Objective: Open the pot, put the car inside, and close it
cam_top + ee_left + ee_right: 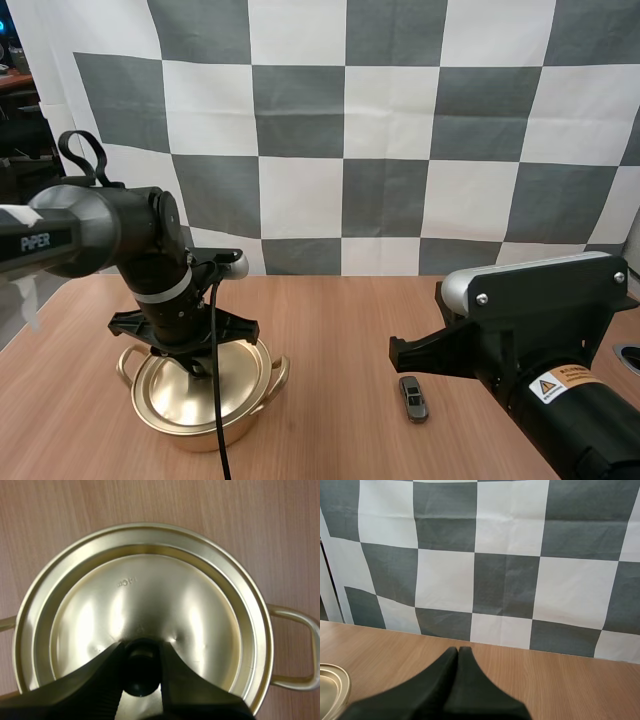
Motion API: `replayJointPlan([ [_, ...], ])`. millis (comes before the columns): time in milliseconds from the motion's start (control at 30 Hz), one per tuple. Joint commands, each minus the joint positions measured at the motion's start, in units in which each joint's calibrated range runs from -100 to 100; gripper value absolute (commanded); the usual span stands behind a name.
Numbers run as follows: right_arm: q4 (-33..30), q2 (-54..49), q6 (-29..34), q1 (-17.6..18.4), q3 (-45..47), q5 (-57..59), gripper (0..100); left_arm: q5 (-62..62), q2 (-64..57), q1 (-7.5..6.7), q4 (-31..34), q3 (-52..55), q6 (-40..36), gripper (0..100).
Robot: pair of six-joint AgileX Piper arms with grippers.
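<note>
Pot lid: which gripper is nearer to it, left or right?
Left. The left gripper is over the pot lid, its fingers pinching the knob. The right gripper, fingers shut, is above the table, apart from the pot.

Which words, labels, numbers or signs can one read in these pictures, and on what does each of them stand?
"PiPER": white letters on the left arm.
Yellow warning triangle with small print beside it, on a sticker on the right arm: the print is too small to read.
A stamped mark on the lid: too faint to read.
</note>
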Motion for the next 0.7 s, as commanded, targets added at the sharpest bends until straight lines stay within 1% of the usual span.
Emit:
replayJointPlan([
  [0,0.04,-0.07,0.02,0.02,-0.05,-0.09,0,-0.14,-0.07,0.01,-0.11,-0.38,0.05,0],
  [133,0.04,-0.07,0.02,0.02,-0.05,-0.09,0,1.59,-1.14,0.01,-0.11,-1.74,0.05,0],
  [333,0.04,-0.07,0.02,0.02,-0.05,-0.09,0,10.33,-3.08,0.01,-0.6,-8.7,0.05,0],
  [467,0.04,-0.07,0.02,0.02,-0.05,-0.09,0,15.78,-6.03,0.01,-0.6,-15.43,0.05,0],
  [667,0.04,-0.07,0.02,0.02,-0.05,-0.09,0,15.78,-12.73,0.01,-0.6,-29.43,-0.7,0],
])
